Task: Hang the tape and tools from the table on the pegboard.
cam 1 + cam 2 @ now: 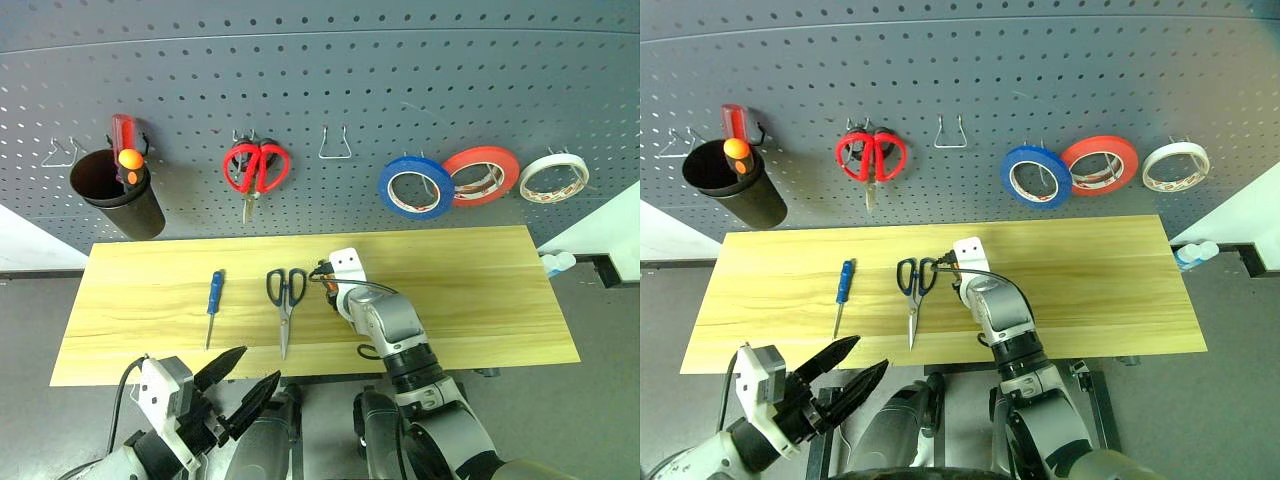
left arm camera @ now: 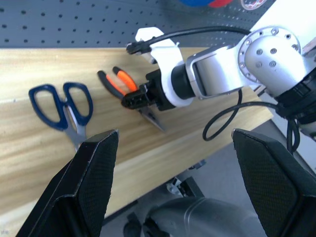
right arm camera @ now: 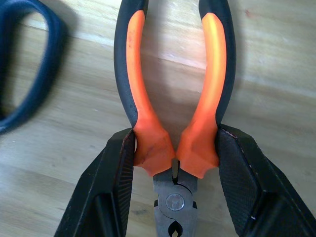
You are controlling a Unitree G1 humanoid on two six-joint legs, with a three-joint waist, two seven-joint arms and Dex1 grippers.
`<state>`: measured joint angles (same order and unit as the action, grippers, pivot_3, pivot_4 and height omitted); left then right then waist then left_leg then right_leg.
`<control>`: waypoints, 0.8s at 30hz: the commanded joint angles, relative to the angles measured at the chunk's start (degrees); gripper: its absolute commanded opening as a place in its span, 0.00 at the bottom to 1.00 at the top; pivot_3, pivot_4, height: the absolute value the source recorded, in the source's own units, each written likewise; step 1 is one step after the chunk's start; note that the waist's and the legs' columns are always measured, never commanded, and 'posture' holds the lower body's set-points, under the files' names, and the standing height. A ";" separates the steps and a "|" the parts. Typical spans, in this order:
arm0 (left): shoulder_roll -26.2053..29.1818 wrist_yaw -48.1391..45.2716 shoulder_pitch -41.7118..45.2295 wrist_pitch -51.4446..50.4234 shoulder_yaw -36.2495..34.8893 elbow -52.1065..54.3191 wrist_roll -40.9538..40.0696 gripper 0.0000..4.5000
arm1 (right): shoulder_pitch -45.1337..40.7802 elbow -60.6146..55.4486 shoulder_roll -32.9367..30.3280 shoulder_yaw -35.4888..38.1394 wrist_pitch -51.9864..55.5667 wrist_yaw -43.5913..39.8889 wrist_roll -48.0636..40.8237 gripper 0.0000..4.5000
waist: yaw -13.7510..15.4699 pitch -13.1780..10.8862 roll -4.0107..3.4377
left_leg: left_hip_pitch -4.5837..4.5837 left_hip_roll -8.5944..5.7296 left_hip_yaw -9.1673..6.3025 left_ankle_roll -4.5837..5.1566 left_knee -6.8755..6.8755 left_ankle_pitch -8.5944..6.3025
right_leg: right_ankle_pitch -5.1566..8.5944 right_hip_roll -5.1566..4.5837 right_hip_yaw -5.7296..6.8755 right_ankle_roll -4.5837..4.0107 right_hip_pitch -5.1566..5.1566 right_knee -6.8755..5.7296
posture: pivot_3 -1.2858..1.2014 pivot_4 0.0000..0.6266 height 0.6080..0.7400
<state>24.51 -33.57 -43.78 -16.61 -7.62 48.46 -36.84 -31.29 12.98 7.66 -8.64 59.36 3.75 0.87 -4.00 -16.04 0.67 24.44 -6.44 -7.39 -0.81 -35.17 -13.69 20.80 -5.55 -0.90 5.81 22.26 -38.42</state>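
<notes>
Spanning beneath the pegboard (image 1: 330,90): wood-grain table (image 1: 470,300).

- In the head views the right arm covers the pliers (image 2: 118,81) almost fully; only bits of their orange handles can be told there.
- In the right wrist view the pliers' handle ends and nose tip are cut off by the edges.
- The scissors (image 3: 29,64) there are blurred, with one handle loop cut by the edge.
- The screwdriver (image 1: 213,303) tip is too small to read.
- The cup (image 1: 115,195) hides the lower parts of the tools inside it.
- The bottle (image 1: 556,263) past the bench (image 1: 480,290) end is partly hidden.
</notes>
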 commanded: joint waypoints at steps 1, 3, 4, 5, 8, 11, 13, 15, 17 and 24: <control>0.30 -0.53 1.34 0.61 0.13 -0.58 -0.25 0.85 | -1.69 -3.35 1.28 -0.42 -1.10 -0.85 -0.41 0.46 | 0.02 0.00 0.00 | 0.00 0.00 0.00 -0.02 0.00 0.01 | 0.00 0.00 0.00 0.00 0.00 0.00 | 0.51 0.50 0.82; 0.41 -0.70 2.72 0.56 0.30 -1.38 -0.12 0.85 | -1.61 -3.72 0.92 -0.46 -0.89 -1.12 -0.21 0.46 | -0.02 0.01 0.02 | 0.00 0.00 0.00 -0.26 -0.01 0.15 | 0.00 0.00 0.01 0.00 0.00 -0.02 | 0.51 0.49 0.82; 0.43 -0.75 3.50 0.53 0.42 -1.85 -0.06 0.85 | -1.59 -3.61 0.73 -0.47 -1.02 -1.23 -0.08 0.46 | 0.00 0.01 0.02 | 0.00 -0.01 0.01 -0.34 -0.01 0.20 | 0.00 0.00 0.00 0.01 0.00 -0.02 | 0.51 0.48 0.82; 0.47 -0.83 4.44 0.51 0.54 -2.39 0.01 0.85 | -1.59 -3.39 0.49 -0.46 -1.27 -1.36 0.04 0.46 | 0.02 0.01 0.02 | 0.00 -0.01 0.01 -0.34 -0.01 0.20 | 0.00 0.00 0.00 0.01 0.00 -0.04 | 0.51 0.46 0.82; 0.54 -1.05 6.80 0.48 0.72 -3.84 0.18 0.85 | -1.65 -3.34 -0.20 -0.44 -1.61 -1.74 0.28 0.46 | 0.00 0.04 0.04 | 0.00 -0.01 0.02 -0.38 -0.01 0.22 | -0.01 0.00 0.00 0.01 0.02 -0.09 | 0.51 0.44 0.82; 0.57 -1.59 9.43 0.63 1.00 -5.77 0.52 0.85 | -1.61 -4.15 -1.28 -0.62 -2.46 -2.64 0.43 0.46 | 0.02 0.11 0.08 | 0.00 -0.02 0.04 -0.41 -0.04 0.24 | -0.01 0.00 0.01 0.01 0.07 -0.21 | 0.51 0.39 0.82; 0.54 -1.92 11.05 0.74 1.10 -7.12 0.76 0.85 | -1.54 -4.38 -1.84 -0.67 -3.63 -3.31 0.39 0.46 | 0.05 0.18 0.15 | 0.00 -0.03 0.05 -0.46 -0.07 0.27 | -0.01 0.00 0.00 0.01 0.11 -0.30 | 0.51 0.37 0.82; 0.73 -2.45 12.69 0.93 0.93 -8.41 0.98 0.85 | -0.78 -6.53 -3.04 -1.21 -3.83 -4.93 0.03 0.46 | 0.06 0.26 0.25 | 0.00 -0.04 0.07 -0.49 -0.13 0.29 | -0.01 -0.01 0.01 0.01 0.17 -0.50 | 0.51 0.35 0.82; 0.89 -3.01 14.16 1.15 0.59 -9.87 1.13 0.85 | 0.25 -8.80 -4.31 -1.95 -3.93 -6.73 -0.30 0.46 | 0.02 0.30 0.29 | 0.00 -0.04 0.10 -0.55 -0.20 0.33 | -0.01 -0.01 0.00 0.01 0.23 -0.65 | 0.51 0.33 0.82; 1.02 -4.69 18.90 1.75 0.50 -13.97 1.87 0.85 | 5.56 -18.67 -8.75 -4.18 -1.06 -11.02 -0.71 0.46 | 0.09 1.59 0.39 | -0.01 -0.02 0.12 -0.66 -0.37 0.41 | -0.02 0.03 0.00 0.00 0.29 -0.92 | 0.51 0.25 0.82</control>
<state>25.35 -37.46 -24.96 -16.04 -6.96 33.97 -35.36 -26.04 -1.21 -0.88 -12.11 57.91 -6.35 0.89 -3.91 -14.45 1.06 24.44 -6.46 -7.27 -1.48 -35.60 -13.28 20.78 -5.52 -0.91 5.81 22.54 -39.37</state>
